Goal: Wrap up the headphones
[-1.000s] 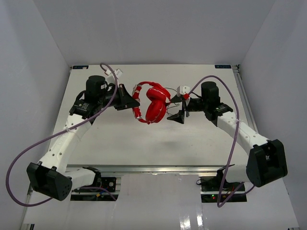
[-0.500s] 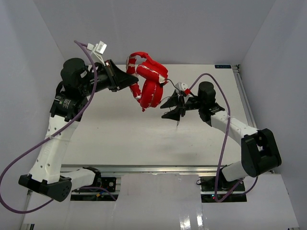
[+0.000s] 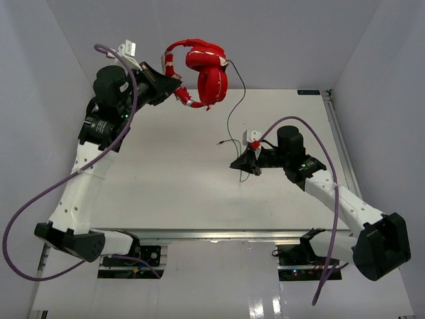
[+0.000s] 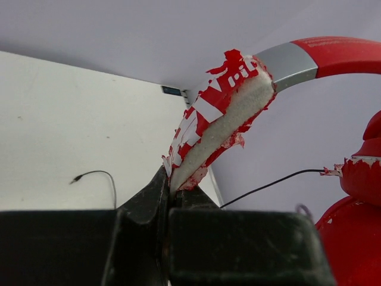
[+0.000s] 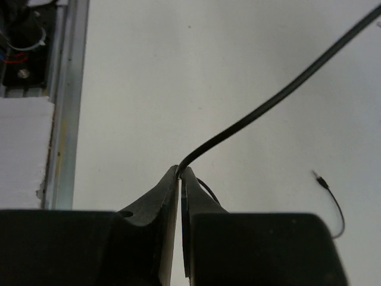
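Note:
The red headphones [image 3: 204, 72] hang high above the table's far edge, cups together. My left gripper [image 3: 174, 84] is shut on their worn headband [image 4: 219, 128], whose foam padding shows between the jaw tips. The thin black cable [image 3: 232, 109] drops from a cup to my right gripper [image 3: 242, 163], low over the table's middle right. In the right wrist view that gripper [image 5: 180, 170] is shut on the cable [image 5: 268, 104], which leaves the jaw tips up to the right. The cable's plug end [image 3: 220, 141] lies on the table [image 3: 159, 179].
Thick purple arm cables [image 3: 129, 86] loop beside each arm. A metal rail [image 5: 65, 101] runs along the table's edge in the right wrist view. Grey walls enclose the back and both sides.

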Tool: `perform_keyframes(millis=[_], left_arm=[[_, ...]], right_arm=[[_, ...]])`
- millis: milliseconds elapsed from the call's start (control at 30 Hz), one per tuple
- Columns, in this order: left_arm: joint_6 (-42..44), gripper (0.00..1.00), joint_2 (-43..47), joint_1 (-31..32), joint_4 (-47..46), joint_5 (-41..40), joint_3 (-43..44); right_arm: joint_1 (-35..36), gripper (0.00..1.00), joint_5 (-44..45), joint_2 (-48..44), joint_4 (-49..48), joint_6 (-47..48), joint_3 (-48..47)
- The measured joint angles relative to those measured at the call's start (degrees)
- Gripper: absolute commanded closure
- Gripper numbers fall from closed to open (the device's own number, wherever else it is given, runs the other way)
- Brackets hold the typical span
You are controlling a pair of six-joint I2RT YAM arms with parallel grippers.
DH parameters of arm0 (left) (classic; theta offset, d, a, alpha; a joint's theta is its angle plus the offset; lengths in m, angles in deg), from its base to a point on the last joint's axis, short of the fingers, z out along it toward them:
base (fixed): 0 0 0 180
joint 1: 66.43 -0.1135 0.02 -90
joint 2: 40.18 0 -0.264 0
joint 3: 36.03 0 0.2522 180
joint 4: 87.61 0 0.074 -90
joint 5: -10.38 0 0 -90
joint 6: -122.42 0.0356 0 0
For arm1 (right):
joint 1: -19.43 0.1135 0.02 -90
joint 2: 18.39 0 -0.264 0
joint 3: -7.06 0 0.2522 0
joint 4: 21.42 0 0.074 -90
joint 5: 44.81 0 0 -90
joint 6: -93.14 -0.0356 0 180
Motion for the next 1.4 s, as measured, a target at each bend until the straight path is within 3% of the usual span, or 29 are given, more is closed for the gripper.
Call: perform_keyframes(millis=[167,300,467,567,667,767,900,1067,1400], left_arm=[[-0.1,1.0,-10.3,0.4,-2.5,-7.7,-1.2],[0.9,1.0,-18.0,2.1,-2.8,-13.7,-2.9],[6.2,1.0,-24.7,6.0,-0.4,-20.4,-2.5],[11.9,1.0,-30.5,8.8,1.8,-23.4,2.8],[18.2,1.0,-36.3,11.9,2.1,-24.4,6.5],[24.2,1.0,-39.0,15.0,2.6,-24.3,4.0],[28.8,1.0,-37.7,17.8,2.2,-21.8,-7.3],[29.9,1.0,-30.0,17.8,0.5,-15.2,-23.9],[30.9,1.0,-7.0,19.4,-6.3,-2.7,-33.1]], right_arm=[[5.5,0.92,15.2,-0.5,16.7,8.2,-10.0],[8.2,0.92,22.6,-0.3,25.8,13.4,-16.7],[9.7,0.92,32.9,0.3,32.7,19.9,-18.5],[12.2,0.92,40.4,1.6,35.7,24.5,-19.4],[13.3,0.92,49.1,2.5,36.0,28.8,-20.2],[12.9,0.92,57.7,2.7,34.4,32.1,-20.9],[10.7,0.92,63.9,2.6,31.0,34.1,-22.8],[6.5,0.92,62.6,1.4,27.8,34.0,-22.6],[-3.8,0.92,46.6,2.5,24.2,25.7,-22.1]])
